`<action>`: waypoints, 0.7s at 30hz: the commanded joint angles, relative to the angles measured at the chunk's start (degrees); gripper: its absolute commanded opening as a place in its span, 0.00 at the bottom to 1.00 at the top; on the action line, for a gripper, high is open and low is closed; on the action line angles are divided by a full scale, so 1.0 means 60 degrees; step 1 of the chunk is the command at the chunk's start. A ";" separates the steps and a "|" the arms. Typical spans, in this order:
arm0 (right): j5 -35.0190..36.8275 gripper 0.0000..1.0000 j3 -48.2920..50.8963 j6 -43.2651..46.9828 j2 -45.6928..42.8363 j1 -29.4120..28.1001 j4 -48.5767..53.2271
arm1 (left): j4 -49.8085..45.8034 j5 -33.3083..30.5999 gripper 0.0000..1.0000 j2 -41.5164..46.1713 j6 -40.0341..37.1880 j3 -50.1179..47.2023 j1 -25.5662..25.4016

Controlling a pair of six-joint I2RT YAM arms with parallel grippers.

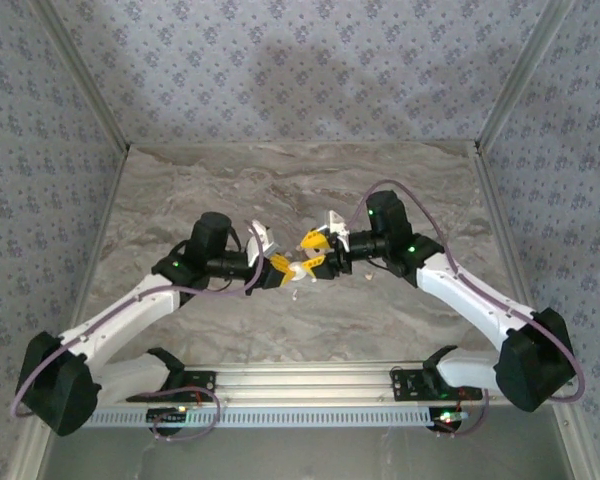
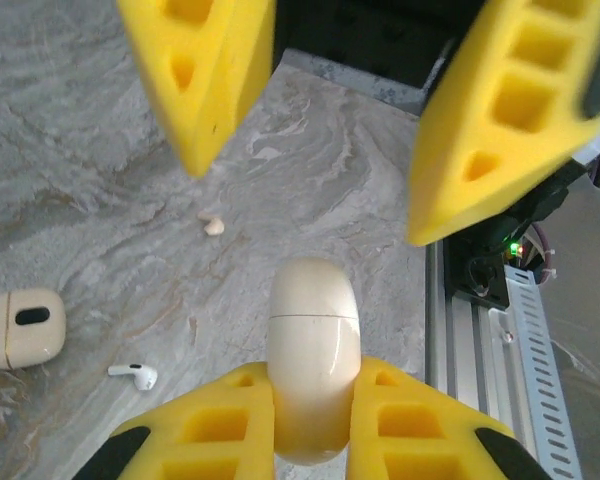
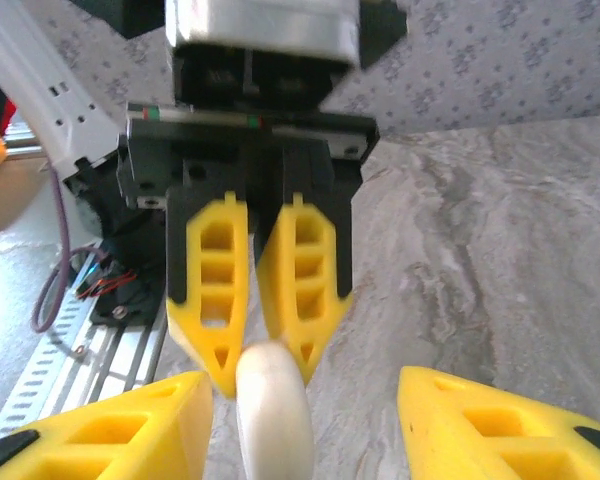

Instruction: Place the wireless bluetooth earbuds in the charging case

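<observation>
- The left gripper (image 1: 280,268) reaches in from about 8 o'clock and is clamped on the charging case (image 2: 313,300). It holds the case up off the surface near the middle of the table. The case's seam looks closed from here.
- In the left wrist view, one earbud (image 2: 135,375) lies loose on the surface at about 8 o'clock from the held case.
- Farther out, near 9 o'clock, sits a cream piece (image 2: 22,327) with a dark oval slot.
- At roughly 11 o'clock from the case is a small pale bit (image 2: 212,225). I cannot tell whether it is the other earbud.
- The right gripper (image 1: 315,250) comes in from about 4 o'clock to meet the left one. Its fingers stand apart on either side of the case's free end and grip nothing.
- My reading is that the job is at an early stage, with the case secured and no earbud seated. The case has yet to be opened, and each earbud has yet to be picked up and set in its socket.
- The table (image 1: 230,190) has a grey, marble-veined top that looks smooth, so a nudged earbud could well skid.
- A metal rail (image 1: 300,378) carrying the arm bases runs along the 6 o'clock edge.
- Walls (image 1: 300,60) in a small blue-grey repeating pattern close in the other three sides, with pale metal posts at the corners.
</observation>
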State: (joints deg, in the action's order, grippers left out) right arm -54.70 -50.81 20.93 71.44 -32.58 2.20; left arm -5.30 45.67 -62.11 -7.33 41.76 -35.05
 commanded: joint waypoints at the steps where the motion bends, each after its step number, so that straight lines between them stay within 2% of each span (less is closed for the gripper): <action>1: -0.0708 0.52 -0.0319 0.0669 0.0103 0.0037 0.0811 | 0.0774 0.0150 0.14 0.0550 -0.0535 -0.0284 -0.0101; 11: -0.1150 0.43 -0.0547 0.0900 0.0486 -0.0198 0.1372 | 0.0913 0.0035 0.13 0.0842 -0.0614 -0.0412 -0.0203; 18: -0.1500 0.22 -0.0816 0.1062 0.0731 -0.0312 0.1547 | 0.0926 -0.0154 0.13 0.1127 -0.0624 -0.0525 -0.0228; 21: -0.1559 0.19 -0.0931 0.1200 0.0764 -0.0342 0.1799 | 0.0942 -0.0214 0.13 0.1216 -0.0624 -0.0544 -0.0232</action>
State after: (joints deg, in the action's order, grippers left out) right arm -61.47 -54.26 27.11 75.48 -34.04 10.28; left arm -1.72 44.75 -56.10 -9.89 38.50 -35.81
